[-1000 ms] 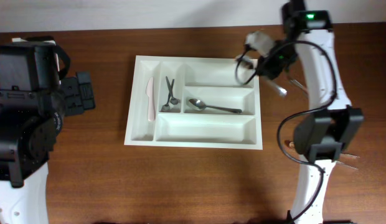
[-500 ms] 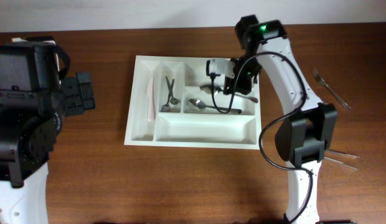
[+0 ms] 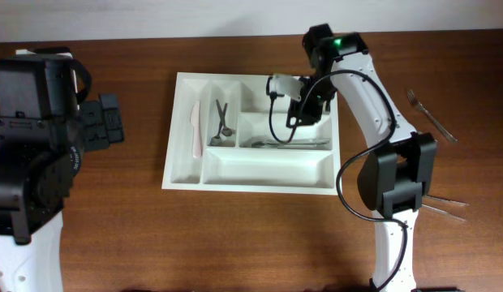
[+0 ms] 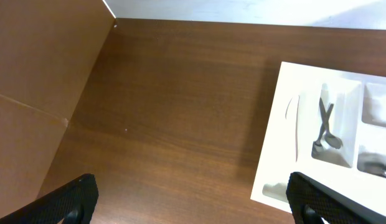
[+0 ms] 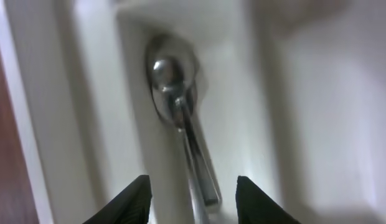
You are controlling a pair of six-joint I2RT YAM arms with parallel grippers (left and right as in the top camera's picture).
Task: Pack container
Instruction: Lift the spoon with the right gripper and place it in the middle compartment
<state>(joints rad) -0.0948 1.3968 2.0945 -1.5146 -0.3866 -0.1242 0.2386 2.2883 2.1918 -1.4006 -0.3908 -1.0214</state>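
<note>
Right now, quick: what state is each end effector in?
Left end effector: open, holding nothing.
Right end effector: open, over a spoon lying in the tray, not gripping it.

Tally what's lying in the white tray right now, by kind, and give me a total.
Knife: 1
Spoons: 2, one lying on the other
Small crossed metal pieces, kind unclear: 2
Total: 5
</note>
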